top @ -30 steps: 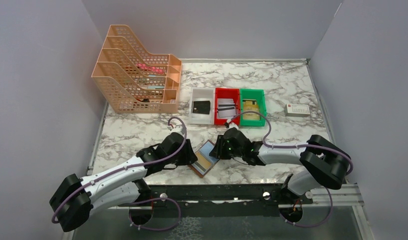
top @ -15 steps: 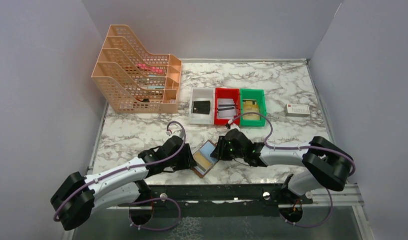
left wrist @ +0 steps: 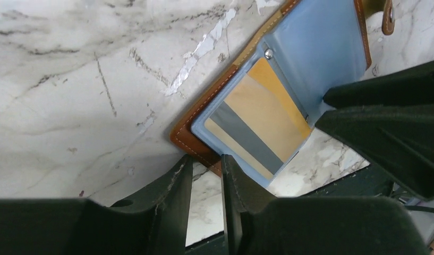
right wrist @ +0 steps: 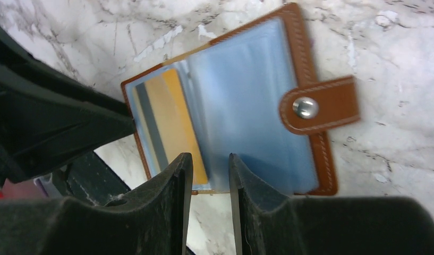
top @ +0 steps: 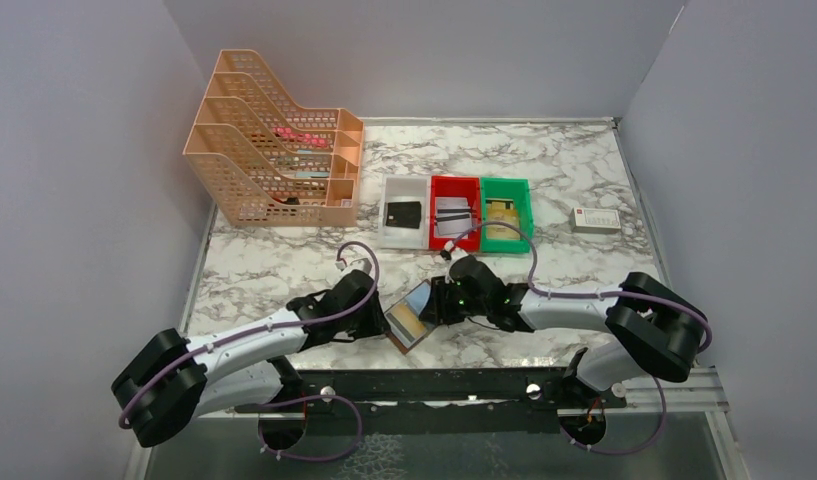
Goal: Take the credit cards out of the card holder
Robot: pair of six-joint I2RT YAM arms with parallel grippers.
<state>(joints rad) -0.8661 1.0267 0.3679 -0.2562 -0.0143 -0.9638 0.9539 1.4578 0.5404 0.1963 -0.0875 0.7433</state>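
The brown card holder (top: 412, 314) lies open near the table's front edge, between both grippers. A gold credit card with a grey stripe (left wrist: 257, 123) sits in one pale blue sleeve, seen too as the gold card (right wrist: 167, 122). My left gripper (left wrist: 206, 161) is open by a narrow gap, its tips at the holder's brown corner (left wrist: 185, 137), with its brown edge between the fingers. My right gripper (right wrist: 209, 159) is also slightly open, tips over the holder's lower edge by the blurred blue sleeves (right wrist: 241, 106). The closing tab (right wrist: 321, 106) points right.
At the back stand a white bin (top: 387, 205) holding a black card (top: 404, 214), a red bin (top: 433, 200) with white striped cards (top: 452, 215) and a green bin (top: 529, 205) with a gold card (top: 500, 212). An orange mesh rack (top: 274, 150) fills the back left. A small white box (top: 595, 220) lies right.
My left gripper has slid in against the holder's near corner and its jaws have narrowed. The holder has shifted slightly and its blue sleeves are moving. The right gripper has barely moved.
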